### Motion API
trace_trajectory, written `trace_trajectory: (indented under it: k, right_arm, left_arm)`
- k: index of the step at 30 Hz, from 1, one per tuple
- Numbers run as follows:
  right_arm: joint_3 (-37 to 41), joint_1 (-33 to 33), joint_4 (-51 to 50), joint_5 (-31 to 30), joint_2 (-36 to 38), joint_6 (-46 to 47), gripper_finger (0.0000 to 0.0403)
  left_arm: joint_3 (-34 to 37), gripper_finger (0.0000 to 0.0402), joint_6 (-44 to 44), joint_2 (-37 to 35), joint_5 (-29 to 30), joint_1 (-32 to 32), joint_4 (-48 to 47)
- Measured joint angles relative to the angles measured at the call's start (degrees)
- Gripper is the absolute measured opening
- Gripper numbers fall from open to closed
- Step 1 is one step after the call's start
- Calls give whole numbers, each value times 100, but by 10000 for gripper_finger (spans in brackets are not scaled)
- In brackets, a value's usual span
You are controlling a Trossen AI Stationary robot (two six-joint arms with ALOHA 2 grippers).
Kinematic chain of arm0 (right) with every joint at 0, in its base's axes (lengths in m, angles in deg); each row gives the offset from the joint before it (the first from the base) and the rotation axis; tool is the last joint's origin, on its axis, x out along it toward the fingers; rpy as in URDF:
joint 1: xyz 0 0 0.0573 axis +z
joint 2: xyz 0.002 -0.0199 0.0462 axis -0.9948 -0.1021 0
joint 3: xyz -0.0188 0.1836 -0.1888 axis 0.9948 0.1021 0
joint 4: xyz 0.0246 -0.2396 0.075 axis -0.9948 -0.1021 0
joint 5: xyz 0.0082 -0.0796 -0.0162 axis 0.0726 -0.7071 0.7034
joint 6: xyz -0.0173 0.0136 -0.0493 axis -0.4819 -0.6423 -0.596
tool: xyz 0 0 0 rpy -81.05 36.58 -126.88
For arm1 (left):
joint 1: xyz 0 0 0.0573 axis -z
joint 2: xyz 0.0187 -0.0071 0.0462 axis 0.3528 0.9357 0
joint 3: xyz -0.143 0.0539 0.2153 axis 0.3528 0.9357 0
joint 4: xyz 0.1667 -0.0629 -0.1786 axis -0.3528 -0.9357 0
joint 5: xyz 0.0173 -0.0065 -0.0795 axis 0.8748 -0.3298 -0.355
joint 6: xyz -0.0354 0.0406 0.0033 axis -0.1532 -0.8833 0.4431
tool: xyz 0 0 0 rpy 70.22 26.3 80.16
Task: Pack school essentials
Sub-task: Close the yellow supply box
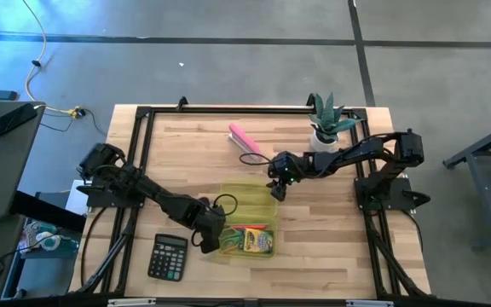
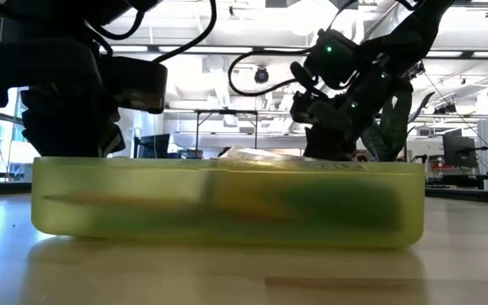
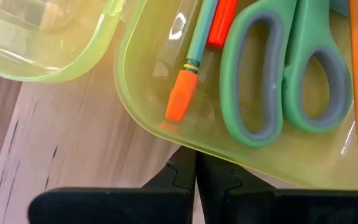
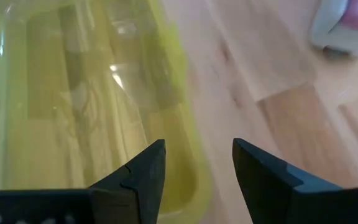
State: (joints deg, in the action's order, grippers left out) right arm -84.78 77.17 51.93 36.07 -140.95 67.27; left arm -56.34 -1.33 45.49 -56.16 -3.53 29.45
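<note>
The translucent yellow-green plastic case (image 1: 247, 241) lies open on the wooden worktop (image 1: 331, 247), its filled half holding the green-handled scissors (image 3: 284, 81), an orange-tipped pencil (image 3: 188, 74), a red-orange marker (image 3: 221, 22) and the yellow-green crayon box (image 1: 257, 241). The left gripper (image 3: 195, 177) rests at the outer edge of that filled half with its fingers pressed fully together and nothing between them; the scissors and pencil lie just beyond the fingertips, inside the wall. The right gripper (image 4: 197, 165) hangs over the corner of the empty lid half (image 4: 73, 99), fingers partly open and holding nothing, the lid's rim just ahead of and between them. The likely next step is closing the lid, so the risk is a poor bite: the rim is thin and slick, and if the fingers close off-centre it could slip out or the whole case could skate across the worktop. The left fingers seem to brace the case, though whether they actually touch it is hard to tell. A pink bar-shaped stapler (image 1: 247, 141) and a black calculator (image 1: 168, 257) stay outside.
</note>
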Motion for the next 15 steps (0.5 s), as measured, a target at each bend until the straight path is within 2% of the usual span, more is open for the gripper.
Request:
trace_trajectory:
  k: [15]
  right_arm:
    - [0, 66, -461, -92, 0, 405, 177]
  left_arm:
    - [0, 0, -68, 0, -9, -2, 11]
